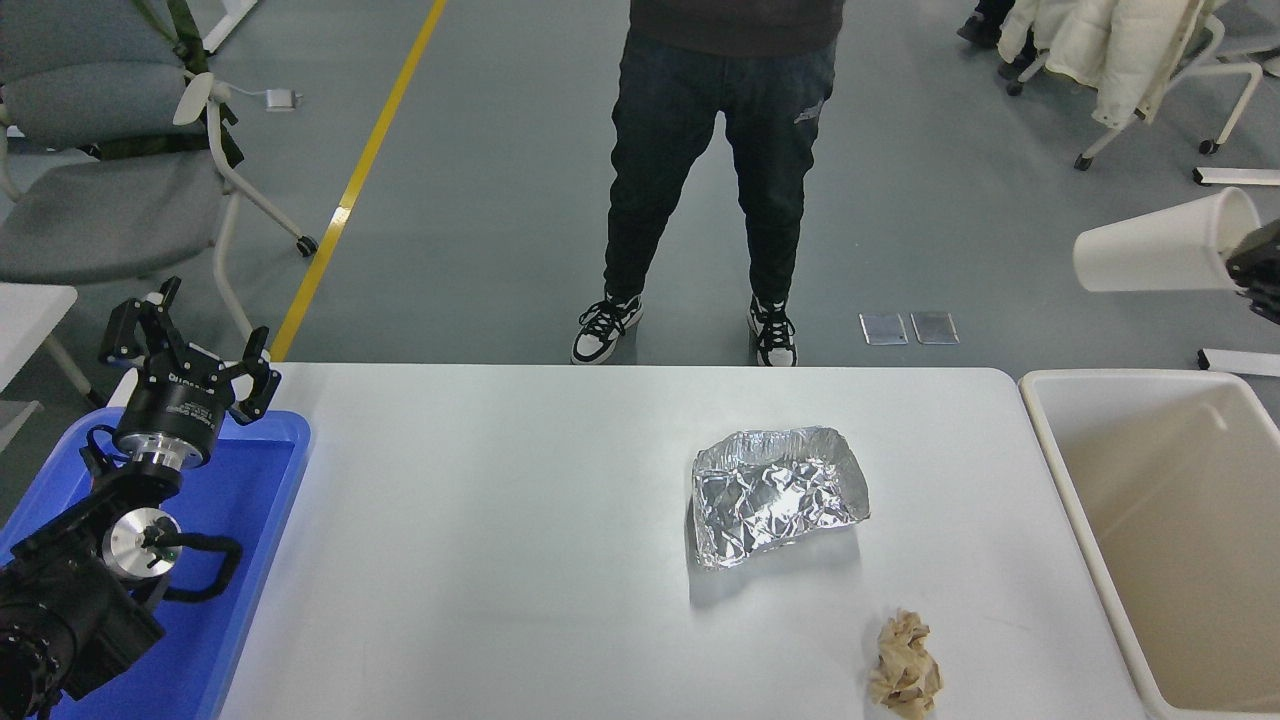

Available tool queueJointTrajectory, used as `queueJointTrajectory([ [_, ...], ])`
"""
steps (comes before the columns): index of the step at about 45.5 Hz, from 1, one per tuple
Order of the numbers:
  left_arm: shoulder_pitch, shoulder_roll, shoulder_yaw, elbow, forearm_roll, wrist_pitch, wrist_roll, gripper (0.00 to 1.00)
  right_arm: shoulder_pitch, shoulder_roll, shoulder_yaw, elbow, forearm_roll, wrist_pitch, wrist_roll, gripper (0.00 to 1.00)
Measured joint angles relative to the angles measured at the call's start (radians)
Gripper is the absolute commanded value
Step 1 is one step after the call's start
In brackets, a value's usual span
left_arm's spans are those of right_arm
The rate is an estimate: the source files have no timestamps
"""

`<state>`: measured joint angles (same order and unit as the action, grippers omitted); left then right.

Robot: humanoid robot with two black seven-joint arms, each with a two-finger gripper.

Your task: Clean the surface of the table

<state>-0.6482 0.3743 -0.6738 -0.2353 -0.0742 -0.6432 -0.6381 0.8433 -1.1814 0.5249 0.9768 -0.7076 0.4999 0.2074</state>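
Observation:
The white table surface (pixel 500 520) carries a crumpled aluminium foil tray (pixel 778 495) right of centre and a ball of crumpled brown paper (pixel 906 665) near the front right. My right gripper (pixel 1258 268) comes in at the right edge, mostly cut off. It holds a white paper cup (pixel 1160 245) on its side in the air, above the far end of the beige tub (pixel 1150 480). My left gripper (pixel 195 335) is parked at the lower left, open and empty, over the blue tray (pixel 240 520).
The beige tub stands at the table's right end and the blue tray at its left end. A person in dark trousers (pixel 715 150) stands at the far edge. A grey chair (pixel 100 200) is at the back left.

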Motion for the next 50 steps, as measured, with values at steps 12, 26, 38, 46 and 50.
queueJointTrajectory([
  [12, -0.001, 0.0, 0.0, 0.0, 0.0, 0.0, 0.0, 1.0, -0.095, 0.086, 0.001, -0.261, 0.116, -0.012, 0.062, 0.0],
  [26, 0.0, 0.0, 0.0, 0.0, 0.0, -0.001, 0.0, 1.0, -0.181, 0.296, 0.001, -0.641, 0.19, -0.018, 0.13, 0.0],
  [38, 0.0, 0.0, 0.0, 0.0, 0.0, 0.0, 0.0, 1.0, -0.22, 0.437, -0.001, -0.838, 0.216, -0.059, 0.151, 0.0],
  [46, 0.0, 0.0, 0.0, 0.0, -0.001, 0.001, 0.0, 1.0, -0.259, 0.503, -0.003, -0.883, 0.221, -0.12, 0.149, 0.0],
  [50, 0.0, 0.0, 0.0, 0.0, 0.0, 0.001, 0.0, 1.0, -0.276, 0.536, -0.011, -0.896, 0.223, -0.159, 0.148, 0.0],
])
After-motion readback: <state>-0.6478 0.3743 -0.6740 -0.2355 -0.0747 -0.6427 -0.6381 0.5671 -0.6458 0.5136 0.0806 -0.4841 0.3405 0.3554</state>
